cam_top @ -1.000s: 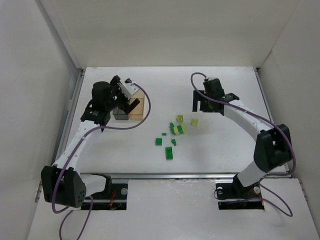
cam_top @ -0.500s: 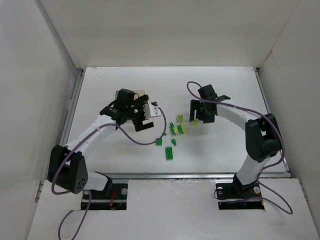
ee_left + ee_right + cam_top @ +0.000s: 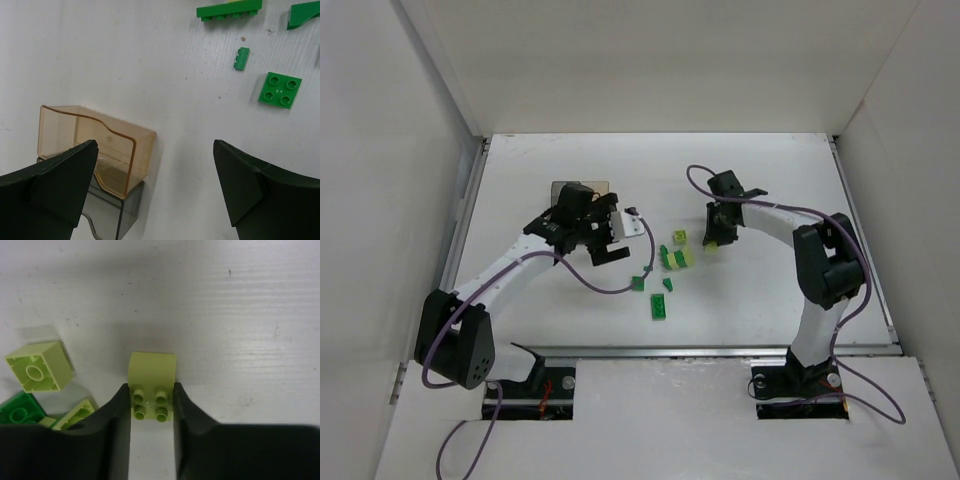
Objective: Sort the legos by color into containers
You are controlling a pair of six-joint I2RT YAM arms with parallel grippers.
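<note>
From the top external view, we take the lego cluster (image 3: 668, 265) in the middle of the table (image 3: 770, 170) as our landmark. The left gripper (image 3: 610, 235) hangs to the left of the lego cluster, over the joined containers, both of which peek out behind the arm. The right gripper (image 3: 715, 235) is down at the cluster's right edge, on the pale rounded brick (image 3: 709, 245). A long green plate (image 3: 659, 305) lies at the cluster's near side.

In the left wrist view, the left jaws stand wide apart and hold nothing. The amber container (image 3: 95, 145) and the grey container (image 3: 107, 215) sit joined below them, both looking empty. The near side of the lego cluster shows at the far corner: a green square plate (image 3: 280, 90) and a small green brick (image 3: 241, 58), both apart from the containers.

In the right wrist view, the right jaws are narrow and pressed against both flanks of the pale rounded brick (image 3: 151, 385), which rests on the table at the outer edge of the lego cluster. A pale cube (image 3: 40, 372) lies just beside it, not touching.

We judge these bricks light, rigid and smooth, so they could twist or pop out under a skewed squeeze. The flat parallel side walls are the place to take hold, as here. The studded end and the curved end are best avoided. The thin plates lie low and would call for a grip across their short edges.
</note>
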